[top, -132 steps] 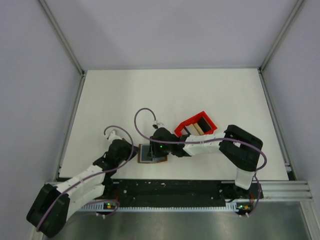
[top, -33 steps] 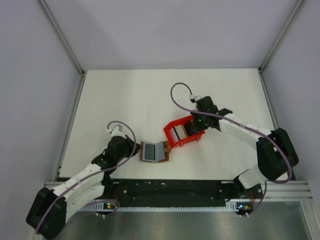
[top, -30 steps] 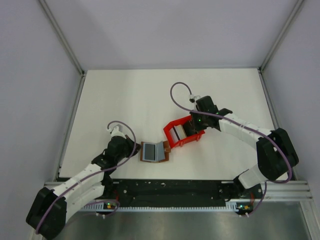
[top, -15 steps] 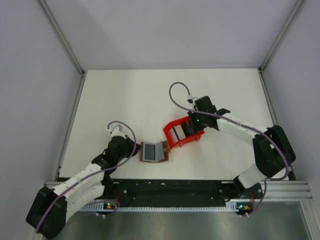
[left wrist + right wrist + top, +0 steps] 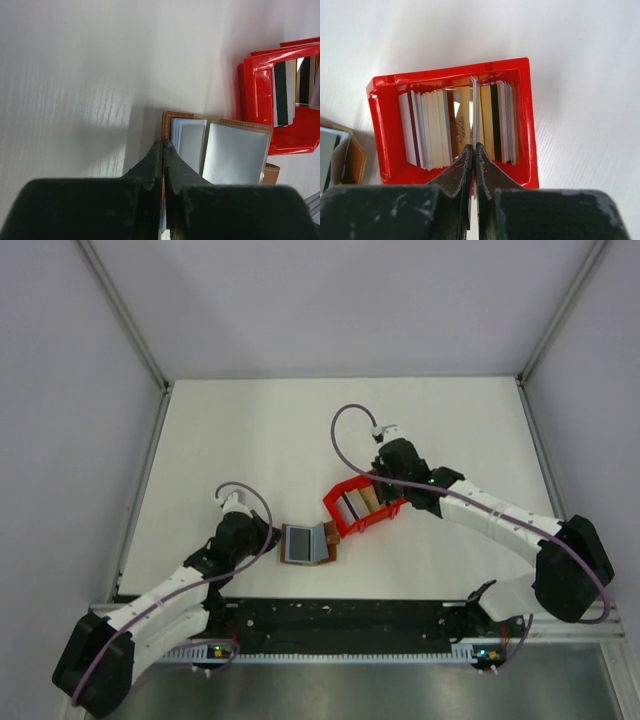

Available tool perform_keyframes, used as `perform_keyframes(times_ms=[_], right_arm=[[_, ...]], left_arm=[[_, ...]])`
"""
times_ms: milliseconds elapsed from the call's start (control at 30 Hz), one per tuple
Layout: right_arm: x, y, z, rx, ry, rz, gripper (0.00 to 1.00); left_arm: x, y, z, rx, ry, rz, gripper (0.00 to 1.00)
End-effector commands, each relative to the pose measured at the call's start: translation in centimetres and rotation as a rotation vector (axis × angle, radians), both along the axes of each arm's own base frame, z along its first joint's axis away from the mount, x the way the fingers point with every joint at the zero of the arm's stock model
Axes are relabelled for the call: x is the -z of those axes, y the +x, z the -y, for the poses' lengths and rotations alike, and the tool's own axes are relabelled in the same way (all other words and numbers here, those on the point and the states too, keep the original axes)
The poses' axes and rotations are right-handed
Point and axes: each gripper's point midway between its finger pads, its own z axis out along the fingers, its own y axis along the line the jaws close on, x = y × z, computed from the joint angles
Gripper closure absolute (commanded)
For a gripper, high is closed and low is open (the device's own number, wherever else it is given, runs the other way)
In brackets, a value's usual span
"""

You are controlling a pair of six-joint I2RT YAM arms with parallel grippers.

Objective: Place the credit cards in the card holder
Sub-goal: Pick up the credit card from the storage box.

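Observation:
The brown card holder (image 5: 308, 543) lies open on the table, grey pockets up; it also shows in the left wrist view (image 5: 235, 152). My left gripper (image 5: 163, 146) is shut on its left brown edge and also shows in the top view (image 5: 268, 537). The credit cards (image 5: 427, 127) stand on edge in a red bin (image 5: 529, 125), several pale, tan-gold and dark ones. My right gripper (image 5: 473, 148) is shut on one thin pale card (image 5: 473, 100), held edge-on above the bin's middle. In the top view the right gripper (image 5: 378, 488) is over the red bin (image 5: 340, 515).
The red bin sits just right of the card holder, almost touching it. A metal rail (image 5: 400, 615) runs along the table's near edge. Frame posts (image 5: 135, 335) and grey walls bound the white table.
My right arm came from the card holder to the red bin and shut on a card there; it has now lifted and shifted a little left. The bin slid slightly left. My left arm stayed put.

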Motion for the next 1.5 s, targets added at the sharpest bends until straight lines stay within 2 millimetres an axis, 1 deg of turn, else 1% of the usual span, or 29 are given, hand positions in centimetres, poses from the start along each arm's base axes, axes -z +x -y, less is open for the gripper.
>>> perform_keyframes(times_ms=[0,167,233,300,467,533,567,700,767,800,900,933,967,1000,1067,1133,1233,1333,1433,1467], right_arm=[[-1.8,0.9,0.9,0.160,-0.078,0.124,1.00],[0.1,0.5,-0.5,0.138,-0.059,0.056,1.00],[0.9,0.5,-0.8,0.122,-0.070,0.032,0.97],[1.5,0.5,-1.0,0.108,-0.081,0.014,0.97],[1.7,1.0,-1.2,0.100,-0.107,0.020,0.92],[1.5,1.2,-1.3,0.092,-0.115,0.024,0.89],[1.6,1.3,-1.3,0.092,-0.122,0.023,0.86],[1.5,1.3,-1.6,0.076,-0.118,0.016,0.87],[1.7,1.1,-2.0,0.053,-0.113,0.004,0.92],[1.7,1.3,-1.9,0.059,-0.112,0.006,0.92],[2.0,1.2,-1.9,0.058,-0.121,-0.001,0.87],[2.2,1.1,-2.0,0.051,-0.115,-0.008,0.84],[2.4,1.0,-2.2,0.039,-0.107,-0.023,0.79],[2.6,0.6,-2.9,0.007,-0.086,-0.048,0.76],[3.0,0.2,-3.7,-0.025,-0.058,-0.081,0.76],[3.3,0.1,-3.9,-0.023,-0.044,-0.094,0.74],[4.0,0.2,-3.9,-0.011,-0.050,-0.110,0.66],[4.4,0.4,-3.8,-0.004,-0.040,-0.133,0.65],[4.4,0.7,-3.4,0.009,-0.040,-0.129,0.63],[4.3,0.8,-3.3,0.017,-0.041,-0.126,0.57]], left_arm=[[-1.3,0.8,0.4,0.001,-0.021,0.044,1.00],[-1.3,0.7,0.4,0.003,-0.019,0.043,1.00],[-1.4,0.8,0.5,0.003,-0.020,0.045,1.00],[-1.3,0.8,0.4,0.003,-0.017,0.044,1.00],[-1.1,0.7,0.4,0.003,-0.017,0.039,1.00],[-1.2,0.7,0.4,0.001,-0.017,0.041,1.00],[-1.1,0.7,0.4,0.003,-0.015,0.040,1.00],[-1.2,0.8,0.4,0.001,-0.017,0.044,1.00],[-1.1,0.7,0.4,0.003,-0.017,0.043,1.00],[-1.2,0.7,0.4,0.004,-0.018,0.044,1.00],[-1.0,0.7,0.3,0.001,-0.016,0.042,1.00],[-1.0,0.7,0.3,0.001,-0.016,0.040,1.00],[-1.0,0.7,0.3,0.000,-0.014,0.039,1.00],[-1.0,0.7,0.3,-0.004,-0.016,0.038,1.00],[-1.0,0.7,0.3,-0.001,-0.015,0.039,1.00],[-1.0,0.7,0.3,-0.001,-0.015,0.038,1.00],[-1.1,0.7,0.4,0.003,-0.017,0.039,1.00],[-1.2,0.7,0.4,0.003,-0.016,0.042,1.00],[-1.1,0.7,0.3,0.000,-0.014,0.041,1.00],[-1.1,0.7,0.3,0.000,-0.013,0.040,1.00]])
